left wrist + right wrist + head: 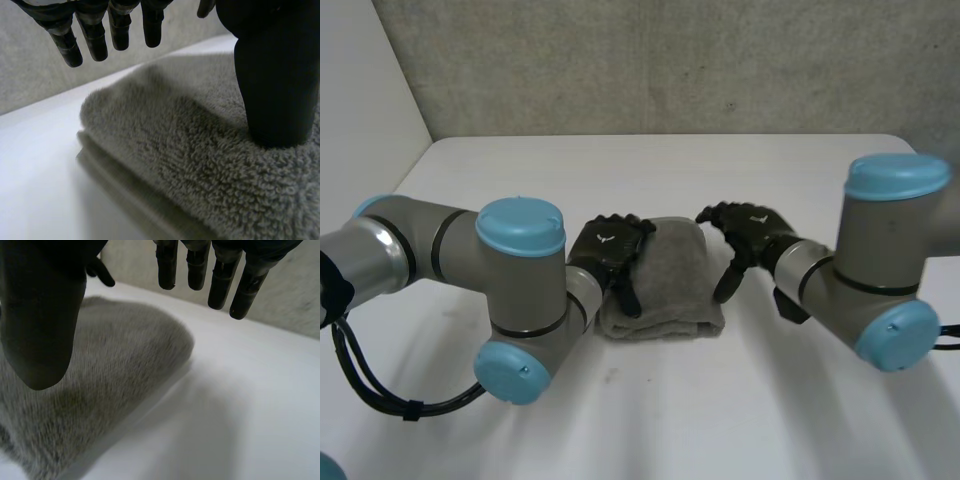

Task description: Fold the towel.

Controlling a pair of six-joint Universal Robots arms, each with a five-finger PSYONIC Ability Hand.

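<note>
Two hands, fingers uncurled, flank the folded towel [665,280]: left hand [607,250] touching it, right hand [745,235] just beside.

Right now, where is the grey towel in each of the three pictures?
Head view: towel lies folded between left hand and right hand.
Left wrist view: towel under the thumb of the left hand.
Right wrist view: towel beneath the thumb of the right hand.
Shared landmark: the white table under it.
</note>
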